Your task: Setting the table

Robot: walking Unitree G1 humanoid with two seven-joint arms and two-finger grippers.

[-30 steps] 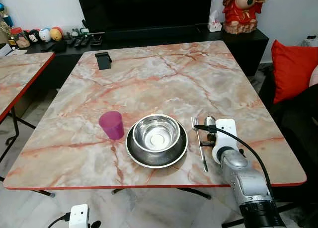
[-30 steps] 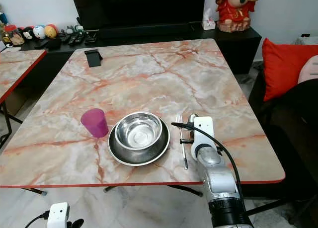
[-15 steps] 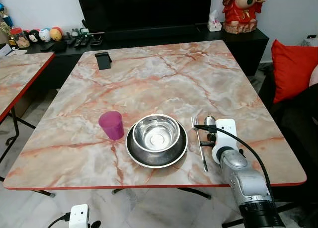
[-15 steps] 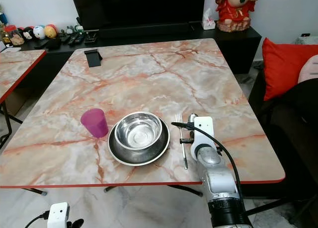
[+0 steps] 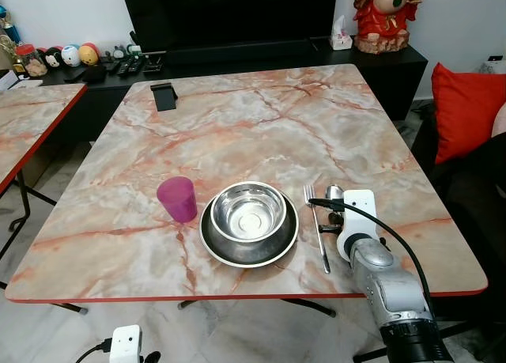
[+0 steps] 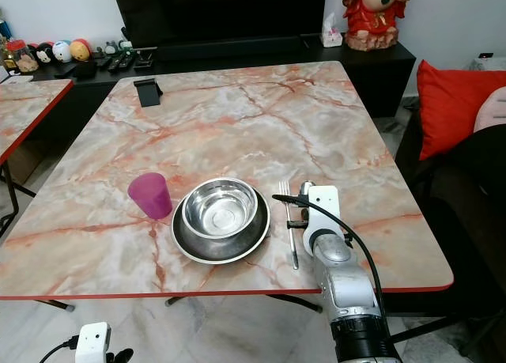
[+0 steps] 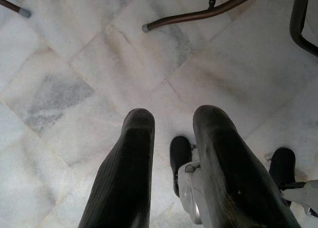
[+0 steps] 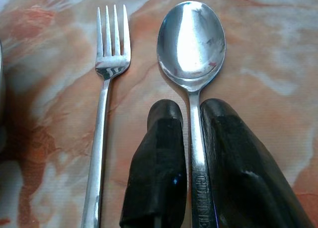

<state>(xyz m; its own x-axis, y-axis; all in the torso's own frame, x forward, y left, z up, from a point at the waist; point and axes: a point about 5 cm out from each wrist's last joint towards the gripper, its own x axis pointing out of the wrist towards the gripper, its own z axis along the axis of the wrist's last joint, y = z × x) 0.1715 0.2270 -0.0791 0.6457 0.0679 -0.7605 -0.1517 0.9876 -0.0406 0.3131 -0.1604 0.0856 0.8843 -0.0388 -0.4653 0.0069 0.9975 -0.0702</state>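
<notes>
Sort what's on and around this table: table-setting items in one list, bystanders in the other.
Table setting: purple cup, steel bowl on a plate, fork, spoon between the right tool fingers.

Lying about: black phone stand, red cushion, red figurine.

Embossed lettering on the handle of the spoon (image 8: 191, 49), seen between my right gripper's (image 8: 191, 119) fingers, too small and blurred to read. No other text, label, brand or number is legible.

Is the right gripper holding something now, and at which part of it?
Yes: the right gripper is closed on the spoon, gripping its handle just below the bowl, beside the fork.
</notes>
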